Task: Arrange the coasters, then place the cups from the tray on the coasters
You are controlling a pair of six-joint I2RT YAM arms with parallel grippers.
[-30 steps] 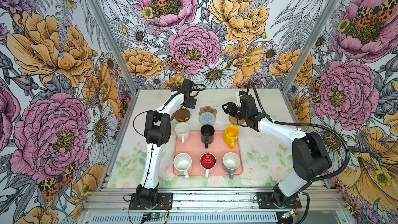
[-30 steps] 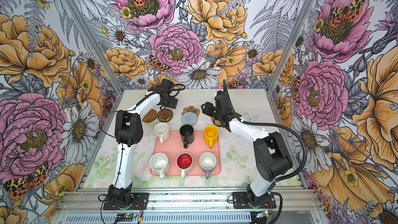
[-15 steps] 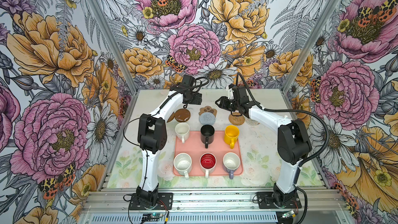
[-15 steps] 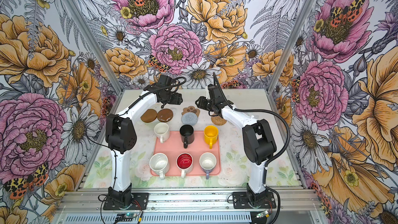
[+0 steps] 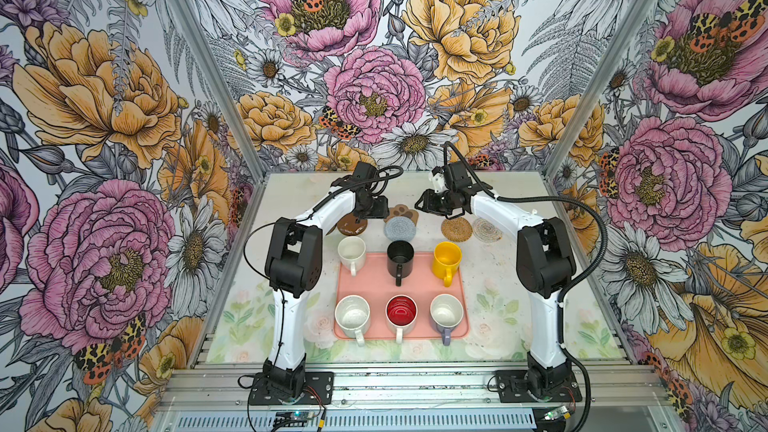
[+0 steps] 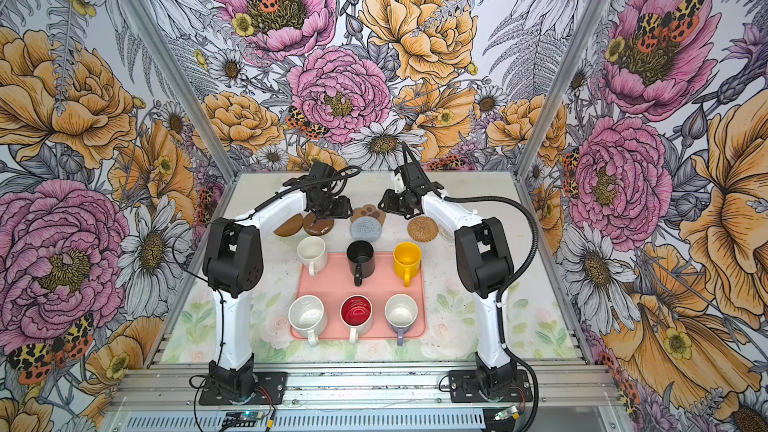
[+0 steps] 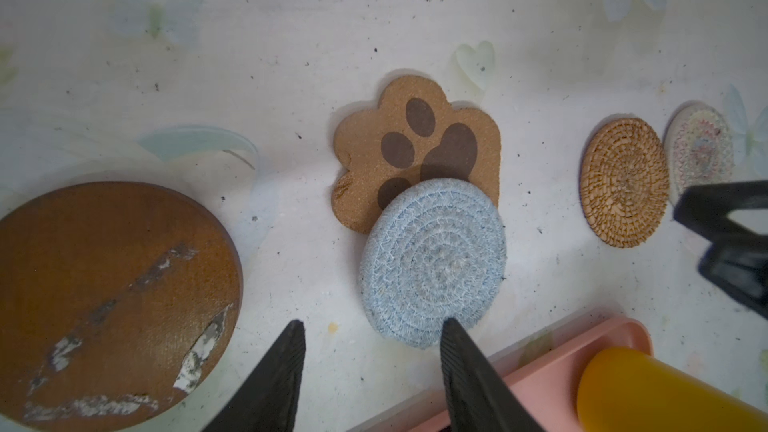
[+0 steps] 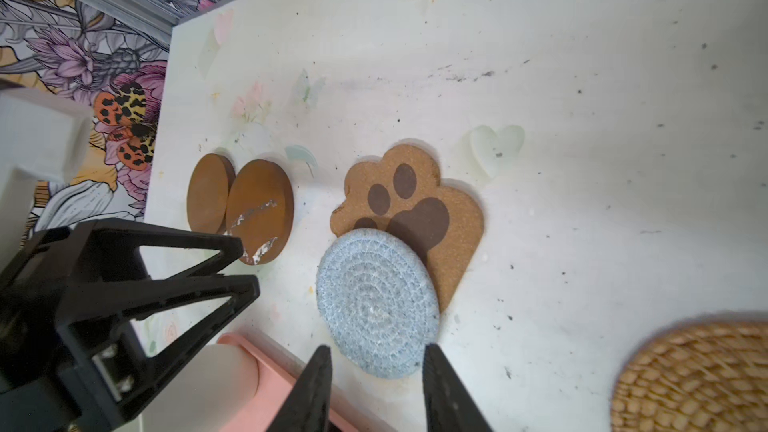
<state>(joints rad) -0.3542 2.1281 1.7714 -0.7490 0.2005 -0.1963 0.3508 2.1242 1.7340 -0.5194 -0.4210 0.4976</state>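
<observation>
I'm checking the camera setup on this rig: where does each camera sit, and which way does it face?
Top views: high at the front, looking down and back over the tray; both arms show whole.
Left wrist: on the left arm, looking down past the left gripper at the grey-blue coaster; the right gripper pokes in.
Right wrist: on the right arm, looking past the right gripper at that coaster; the left gripper shows.
Shared: both wrist views show the grey-blue coaster overlapping the paw coaster.
</observation>
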